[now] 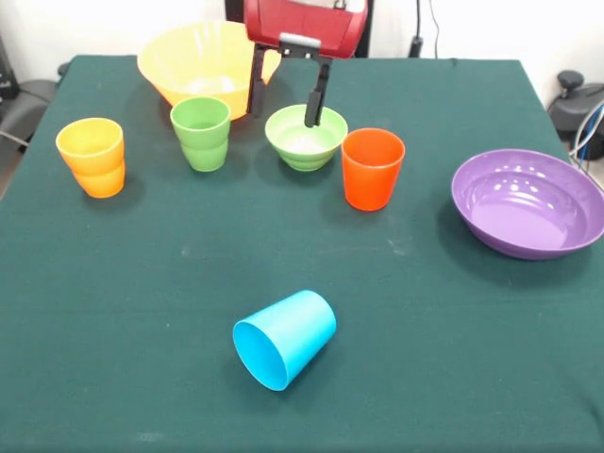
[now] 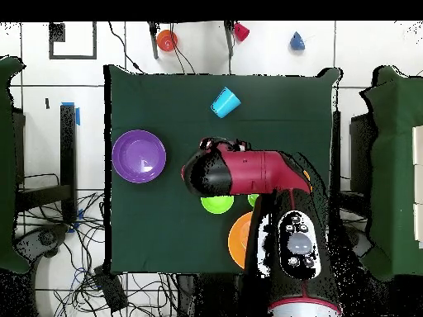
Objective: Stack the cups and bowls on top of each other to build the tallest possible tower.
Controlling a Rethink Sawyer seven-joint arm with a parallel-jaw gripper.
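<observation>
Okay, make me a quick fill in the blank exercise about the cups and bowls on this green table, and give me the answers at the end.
1. The light blue cup lies on its ____.
2. In the front view, one finger of the open gripper overlaps the light green ____.
3. The purple bowl holds ____.
4. The orange cup stands ____.

Answers: side; bowl; nothing; upright

The arm [image 1: 304, 24] is cased in glossy red, with rounded edges and a black seam toward its upper right corner in the front view. A small grey plate sits under the casing. From it hang two slim black fingers [image 1: 256, 80], straight and flat-sided, forming the hand [image 1: 285, 121]. From overhead, the same red shell [image 2: 252, 172] ends in a black rounded cap at 9 o'clock. At 6 o'clock stands a black base [image 2: 294, 248] with a grey disc and a red rim.
</observation>
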